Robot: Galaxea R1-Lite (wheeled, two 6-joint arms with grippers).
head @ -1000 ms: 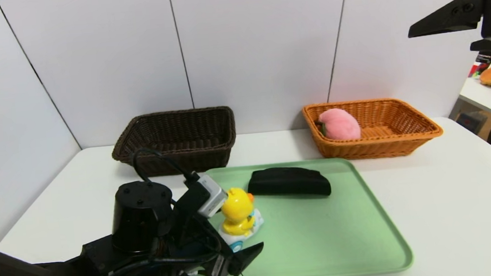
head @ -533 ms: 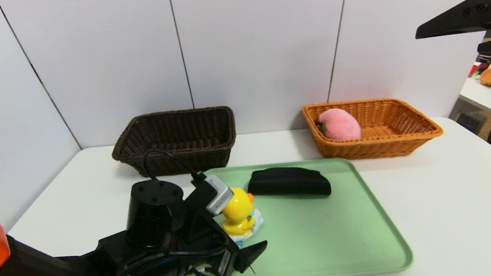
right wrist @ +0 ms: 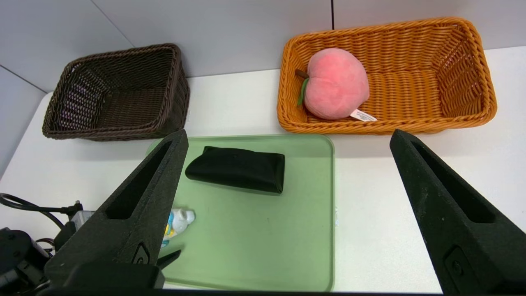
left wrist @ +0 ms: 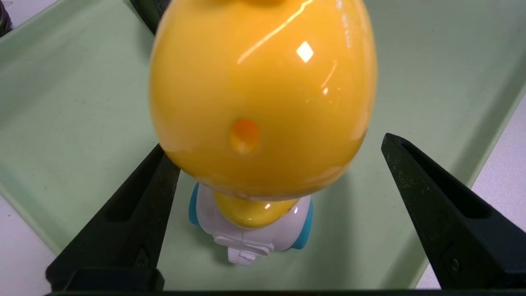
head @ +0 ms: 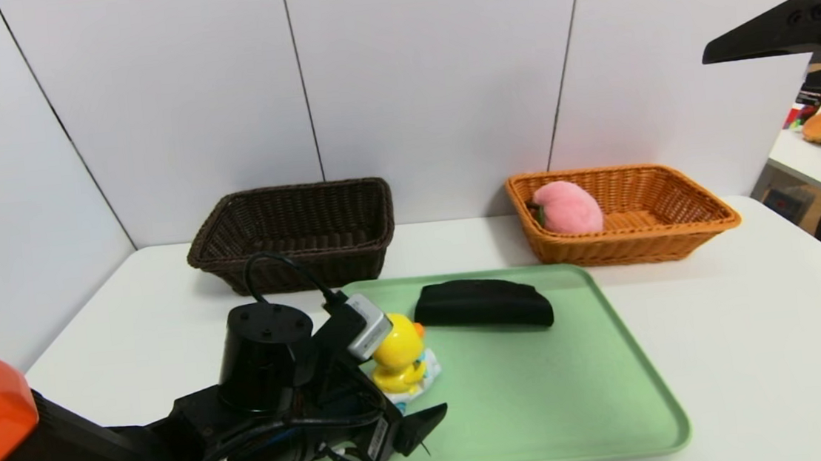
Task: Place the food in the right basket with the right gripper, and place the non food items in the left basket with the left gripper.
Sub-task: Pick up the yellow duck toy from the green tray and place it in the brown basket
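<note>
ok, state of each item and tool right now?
Peach: in the orange basket.
Duck: upright on the tray, between the open left tool fingers, ungripped.
Pouch: flat on the tray.
Brown basket: empty.
Right tool: open, raised, holding nothing.

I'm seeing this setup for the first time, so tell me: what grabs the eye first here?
The yellow duck toy stands near the left edge of the green tray, with the left pincer open on either side of it. Behind, the pink plush peach lies in the orange basket, while the dark brown basket sits empty. The right pincer hangs open, high at the right.
</note>
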